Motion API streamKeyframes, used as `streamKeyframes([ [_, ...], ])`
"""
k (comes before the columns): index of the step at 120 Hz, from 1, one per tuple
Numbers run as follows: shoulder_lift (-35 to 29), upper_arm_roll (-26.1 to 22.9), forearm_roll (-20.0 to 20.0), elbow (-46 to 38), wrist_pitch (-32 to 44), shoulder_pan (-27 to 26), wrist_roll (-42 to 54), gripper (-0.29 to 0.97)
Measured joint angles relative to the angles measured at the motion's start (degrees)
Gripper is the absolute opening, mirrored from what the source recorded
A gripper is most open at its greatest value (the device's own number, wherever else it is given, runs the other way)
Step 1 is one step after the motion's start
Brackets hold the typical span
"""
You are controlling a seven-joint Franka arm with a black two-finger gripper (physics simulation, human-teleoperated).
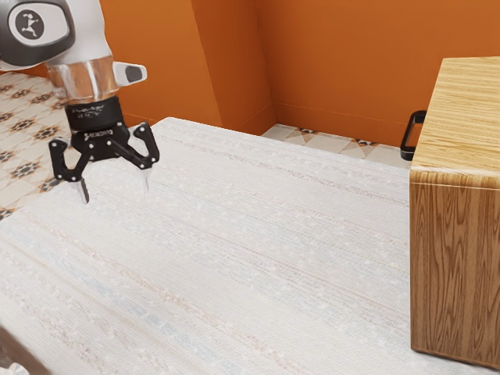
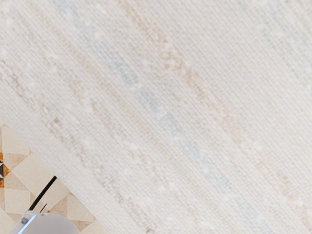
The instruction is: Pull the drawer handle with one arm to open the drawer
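A wooden drawer cabinet (image 1: 457,211) stands at the exterior view's right on the pale table. Its black handle (image 1: 411,136) sticks out from the left side, facing across the table toward my gripper's side. My gripper (image 1: 113,184) hangs open above the table at the exterior view's left, far from the handle, with nothing between its fingers. Under my hand, the wrist view has the whitish woven tabletop (image 2: 185,107).
The table's (image 1: 234,258) wide surface lies between my gripper and the cabinet. Orange walls (image 1: 336,55) close the back. Patterned floor tiles (image 1: 19,117) lie beyond the table's left edge, and in the wrist view such tiles (image 2: 19,180) lie past the table's edge.
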Motion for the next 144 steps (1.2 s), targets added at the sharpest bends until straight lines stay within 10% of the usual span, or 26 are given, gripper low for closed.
streamKeyframes([
  [47, 0.09, -0.22, 0.07, 6.19, 4.42, -0.01, -17.89, 0.68],
  [71, 0.75, -11.69, 3.1, 17.27, -0.03, -0.64, -24.26, 0.68],
  [104, -0.87, -13.64, 3.53, 16.37, 1.21, -0.38, -29.2, 0.68],
  [115, -14.44, -19.48, 4.5, 11.48, 4.74, -4.76, -29.16, 0.68],
  [131, -43.22, -31.6, 21.07, 7.55, 8.11, -23.67, -30.39, 0.68],
  [144, -49.04, -32.71, 28.82, 7.22, 9.23, -29.07, -31.37, 0.68],
])
